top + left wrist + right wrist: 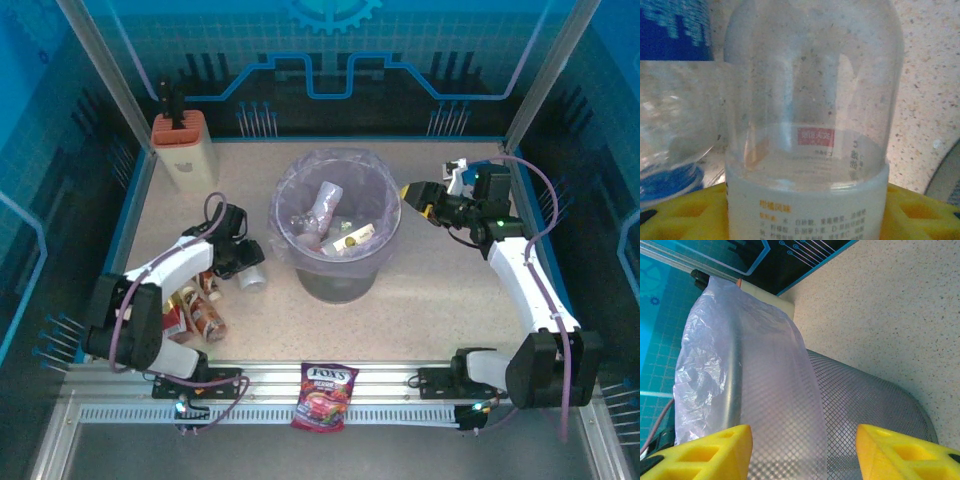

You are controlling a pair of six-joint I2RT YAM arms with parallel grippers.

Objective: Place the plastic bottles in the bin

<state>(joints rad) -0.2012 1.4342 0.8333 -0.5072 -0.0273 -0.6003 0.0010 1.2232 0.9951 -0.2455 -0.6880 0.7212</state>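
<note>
Bottles (200, 312), brown and red, heaped at 8 o'clock from the bin (335, 285), beside the left arm. Beige block (187, 152) with orange top stands at 10 o'clock, near the back wall. Left gripper (243, 262) low over the table at 9 o'clock, straddling a clear bottle (810, 100) with a white label. Yellow fingers (685, 212) sit either side of its body; cannot tell whether they press the plastic. Second clear bottle (675, 115), blue label, lies just beside it. Bin mid-table, lined with a purplish bag, several bottles (325, 205) inside. Candy bag (325, 395) at 6 o'clock, on the near rail. Right gripper (418, 195) at 3 o'clock, just beside the bin's rim, jaws spread, nothing between them
</note>
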